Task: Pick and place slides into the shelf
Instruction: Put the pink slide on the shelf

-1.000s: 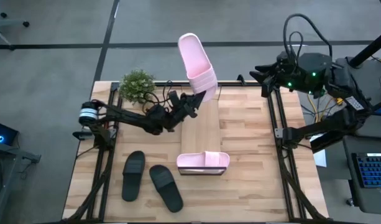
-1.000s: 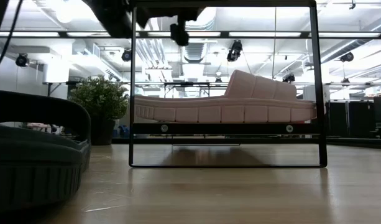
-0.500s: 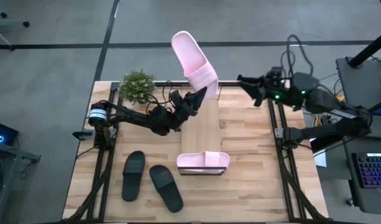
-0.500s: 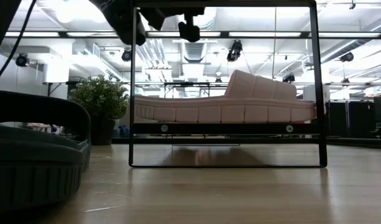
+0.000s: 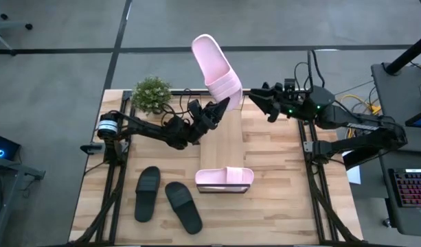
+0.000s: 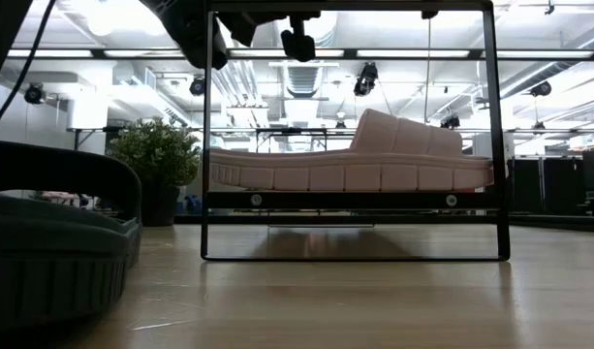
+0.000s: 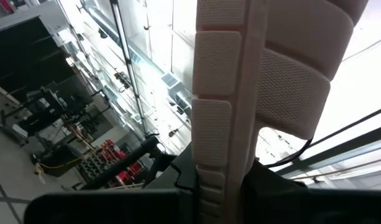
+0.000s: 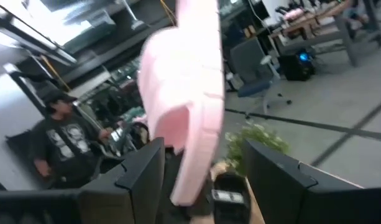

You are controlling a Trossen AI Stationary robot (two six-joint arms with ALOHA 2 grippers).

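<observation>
At upper centre of the high view, the left hand (image 5: pixel 222 106) clamps the toe of a raised pink slide (image 5: pixel 215 68); the right hand (image 5: pixel 255 100), fingers wide, hangs just right of it. Another pink slide (image 5: pixel 224 178) lies on the shelf (image 5: pixel 222 144), lower centre.

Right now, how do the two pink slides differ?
The raised pink slide is up in the air, clamped in the left gripper; the other pink slide lies flat on the shelf, untouched. The raised one stands on end, the other crosswise. Both look alike in colour and shape.
</observation>
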